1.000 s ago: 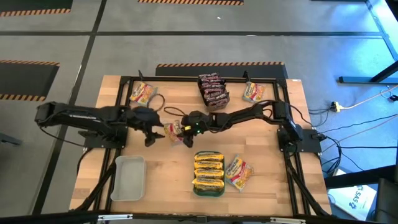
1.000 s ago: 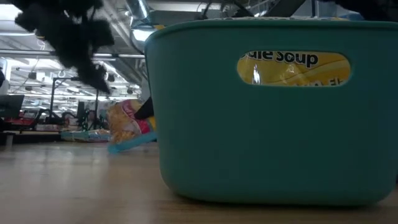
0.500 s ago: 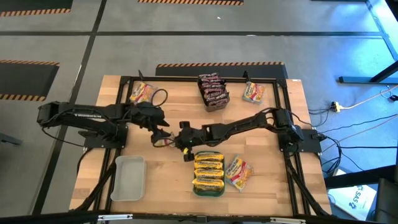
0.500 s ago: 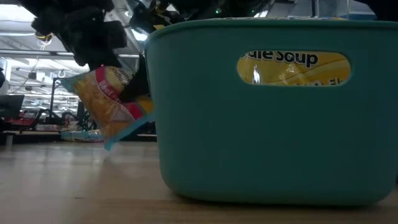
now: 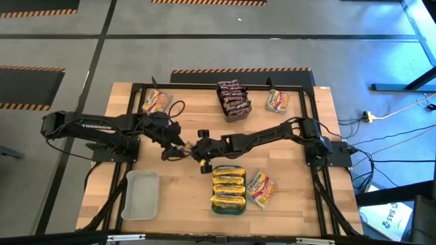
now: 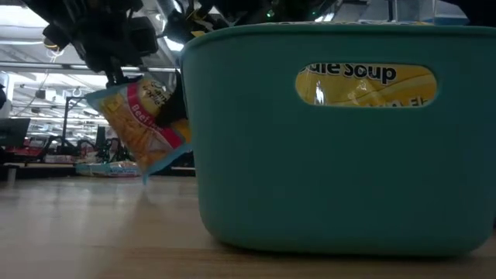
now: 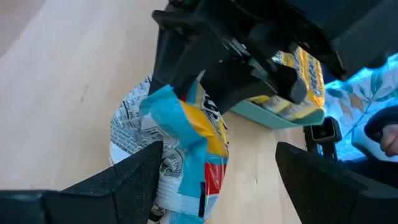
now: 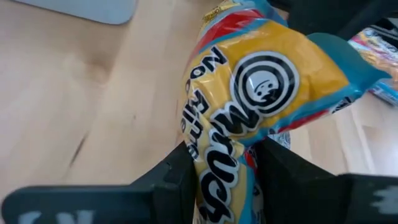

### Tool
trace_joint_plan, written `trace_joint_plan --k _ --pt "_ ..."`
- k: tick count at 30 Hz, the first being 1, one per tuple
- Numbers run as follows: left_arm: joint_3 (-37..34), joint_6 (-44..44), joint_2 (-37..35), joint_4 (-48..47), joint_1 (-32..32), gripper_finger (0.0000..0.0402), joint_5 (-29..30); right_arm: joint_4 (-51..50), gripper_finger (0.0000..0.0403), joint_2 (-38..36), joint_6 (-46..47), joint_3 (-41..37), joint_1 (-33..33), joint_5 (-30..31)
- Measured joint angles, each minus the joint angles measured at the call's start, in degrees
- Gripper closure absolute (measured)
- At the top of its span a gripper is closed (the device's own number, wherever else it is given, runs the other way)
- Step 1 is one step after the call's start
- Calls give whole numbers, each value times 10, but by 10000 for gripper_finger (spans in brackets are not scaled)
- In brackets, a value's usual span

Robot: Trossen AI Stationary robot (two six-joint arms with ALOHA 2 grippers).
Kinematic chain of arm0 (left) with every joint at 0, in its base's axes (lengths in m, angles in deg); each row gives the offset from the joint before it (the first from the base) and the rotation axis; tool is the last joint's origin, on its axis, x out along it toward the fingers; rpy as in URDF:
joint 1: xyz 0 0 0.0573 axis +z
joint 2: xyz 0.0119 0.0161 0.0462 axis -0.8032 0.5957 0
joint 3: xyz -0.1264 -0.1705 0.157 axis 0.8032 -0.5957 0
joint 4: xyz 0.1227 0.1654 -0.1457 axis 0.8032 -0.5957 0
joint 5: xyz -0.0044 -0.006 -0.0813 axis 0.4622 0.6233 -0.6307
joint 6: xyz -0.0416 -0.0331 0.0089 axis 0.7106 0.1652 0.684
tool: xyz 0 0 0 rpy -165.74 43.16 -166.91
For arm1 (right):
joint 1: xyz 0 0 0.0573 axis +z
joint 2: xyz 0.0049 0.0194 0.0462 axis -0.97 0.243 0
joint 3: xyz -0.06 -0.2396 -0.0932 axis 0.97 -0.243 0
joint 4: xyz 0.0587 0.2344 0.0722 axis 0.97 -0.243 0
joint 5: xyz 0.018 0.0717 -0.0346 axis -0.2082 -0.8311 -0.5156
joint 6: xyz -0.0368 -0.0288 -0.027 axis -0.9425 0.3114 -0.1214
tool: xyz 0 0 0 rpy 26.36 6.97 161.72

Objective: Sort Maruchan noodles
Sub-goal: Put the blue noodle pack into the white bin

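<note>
Right gripper (image 8: 217,171) clamped a yellow packet (image 8: 261,106) above the desk (image 5: 184,190) beside the teal tray (image 6: 341,139); left gripper (image 7: 217,180) stood wide apart around it.

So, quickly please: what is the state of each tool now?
Left tool: open, around the yellow noodle packet but not gripping it.
Right tool: closed on the yellow noodle packet.

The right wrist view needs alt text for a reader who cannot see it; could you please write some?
The right gripper is shut on a yellow Maruchan noodle packet with red and blue edges, held above the wooden table. A corner of a grey tray shows at the far edge.
</note>
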Motion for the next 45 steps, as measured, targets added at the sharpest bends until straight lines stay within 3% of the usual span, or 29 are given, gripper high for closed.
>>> trace_joint_plan --k 4,12,16,22,25,29,35,40,45 --pt "0 -11 5 -3 0 98 42 5 290 0 0 0 -3 -5" --pt "0 -31 62 -10 -26 108 69 11 290 1 21 -1 -2 -10" --pt "0 -51 72 -10 -32 138 102 11 290 1 25 -1 -3 -10" --pt "0 -64 70 -10 -32 208 105 16 287 1 63 -1 -3 -7" --pt "0 -74 70 -12 -33 237 105 15 259 -2 66 -1 -3 -11" --pt "0 -83 54 -31 -43 256 120 -33 193 -34 90 0 -2 -3" --pt "0 -128 -14 -53 -102 257 239 -101 107 -77 117 0 -2 -10" --pt "0 -180 -43 -56 -174 258 340 -20 74 -79 127 -1 -2 -33" --pt "0 -185 -41 -52 -228 258 434 71 69 -66 164 0 -6 -71"
